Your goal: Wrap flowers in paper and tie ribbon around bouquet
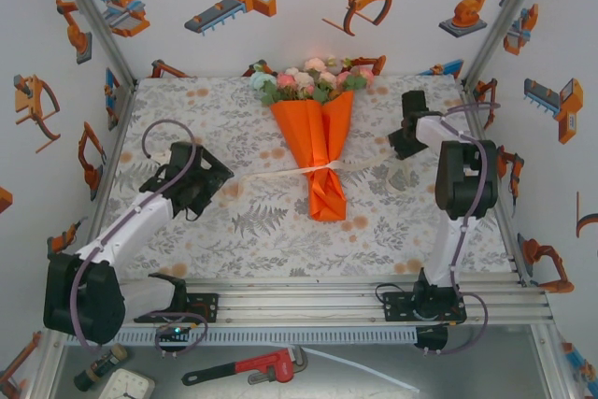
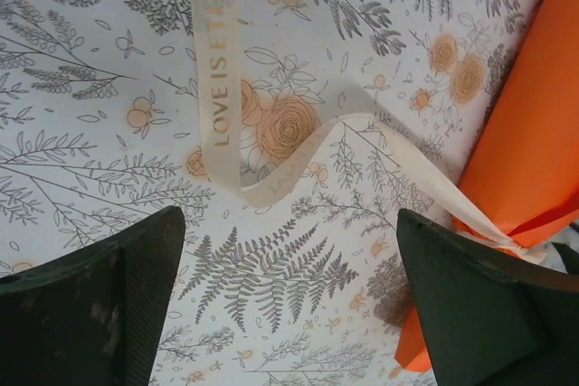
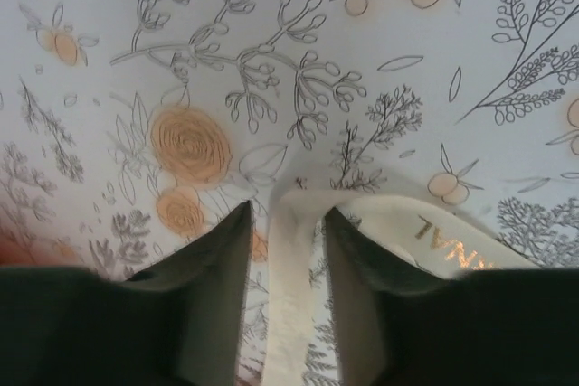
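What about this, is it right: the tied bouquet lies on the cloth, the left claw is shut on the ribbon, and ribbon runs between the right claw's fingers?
No: the left claw is open, the ribbon lying on the cloth beyond it, as the left wrist view shows. The rest holds.

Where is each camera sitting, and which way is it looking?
Top external: high behind the arms, looking down on the cloth and bouquet; both arms show.
Left wrist: on the left arm, facing down at the ribbon; jaws wide apart.
Right wrist: on the right arm, close over the cloth; jaws flank the ribbon.
Shared: all three see the ribbon.
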{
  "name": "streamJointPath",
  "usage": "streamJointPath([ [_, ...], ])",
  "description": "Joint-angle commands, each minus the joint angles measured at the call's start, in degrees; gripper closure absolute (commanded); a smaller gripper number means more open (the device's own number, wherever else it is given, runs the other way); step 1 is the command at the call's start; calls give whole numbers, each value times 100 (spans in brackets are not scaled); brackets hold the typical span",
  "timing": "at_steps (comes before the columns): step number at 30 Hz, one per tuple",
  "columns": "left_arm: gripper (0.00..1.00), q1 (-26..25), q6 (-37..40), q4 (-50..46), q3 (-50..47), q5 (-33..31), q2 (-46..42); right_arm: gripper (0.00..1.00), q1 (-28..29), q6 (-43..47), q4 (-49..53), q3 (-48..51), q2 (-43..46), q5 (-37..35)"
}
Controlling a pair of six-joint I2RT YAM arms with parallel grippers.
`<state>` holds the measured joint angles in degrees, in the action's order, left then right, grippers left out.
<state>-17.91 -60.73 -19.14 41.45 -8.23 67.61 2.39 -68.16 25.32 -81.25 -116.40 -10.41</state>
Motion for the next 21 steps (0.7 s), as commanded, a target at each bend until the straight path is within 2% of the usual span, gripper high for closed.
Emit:
streamJointPath([
  [1, 9, 154, -638, -310, -172, -160, -158, 97, -51, 158, -253, -11, -105, -131],
  [3, 10, 212, -711, -127, -254, -91, -129, 100, -48, 345, -609, 67, 67, 85],
  [4, 12, 264, -511, 113, -260, 173, -40, 100, -39, 449, -819, 99, 200, 276],
  [6, 19, 278, 401, 541, -47, 870, 229, 100, 10, 678, -1104, 110, 525, 559],
  [9, 23, -21, 2424, 798, 599, 1866, 858, 100, 216, 1377, -1572, 101, 1080, 1020],
  [12, 23, -391, 4134, -156, 1724, 1589, 1752, 100, 371, 1905, -1868, 142, 1517, 1698],
  [14, 23, -571, 4809, -1064, 2596, 1042, 2485, 100, 401, 2070, -1869, 185, 1735, 2026],
  [17, 23, -749, 5510, -1640, 3414, 614, 3394, 100, 419, 2260, -1894, 322, 2006, 2297],
  [19, 23, -749, 5903, -1917, 3783, 994, 3864, 100, 420, 2301, -1795, 351, 2092, 2462],
  [21, 19, -751, 6377, -2262, 4105, 1665, 4260, 100, 420, 2382, -1649, 320, 2122, 2586],
])
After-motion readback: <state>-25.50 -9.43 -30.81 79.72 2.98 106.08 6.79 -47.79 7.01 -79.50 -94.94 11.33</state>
